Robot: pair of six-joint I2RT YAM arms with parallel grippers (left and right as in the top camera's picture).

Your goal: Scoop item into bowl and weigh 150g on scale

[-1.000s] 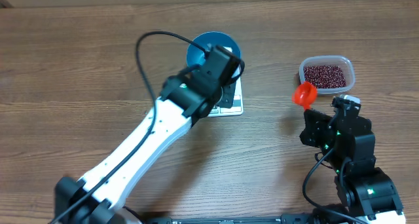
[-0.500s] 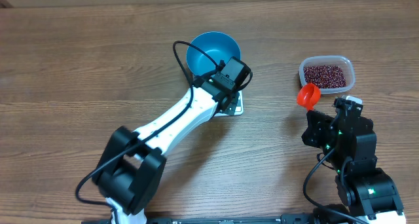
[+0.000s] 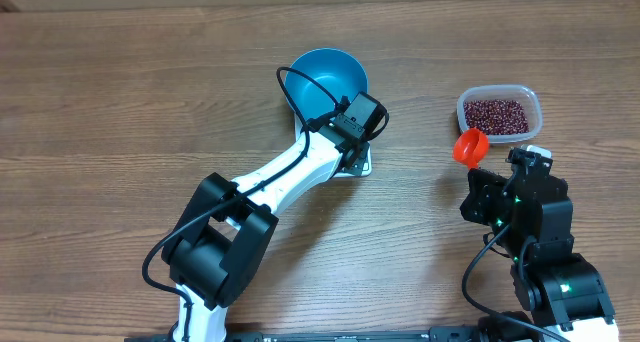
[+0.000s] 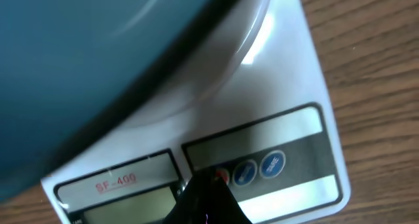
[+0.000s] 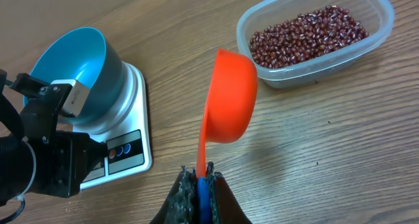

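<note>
**A:** Our left gripper (image 4: 204, 192), shut, is at the scale (image 5: 124, 152) buttons. Push hard and we shift the bowl (image 5: 69, 67) on it.

**B:** And our right gripper (image 5: 200, 185) clamps the scoop (image 5: 229, 96); beans (image 5: 308, 34) sit in the tub (image 5: 314, 68).

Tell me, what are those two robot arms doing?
They are getting ready to weigh beans. The left gripper, shut, has its tip at the buttons of the white scale, where the blue bowl sits empty. The right gripper holds the red scoop by its handle, beside the clear tub of beans.
</note>
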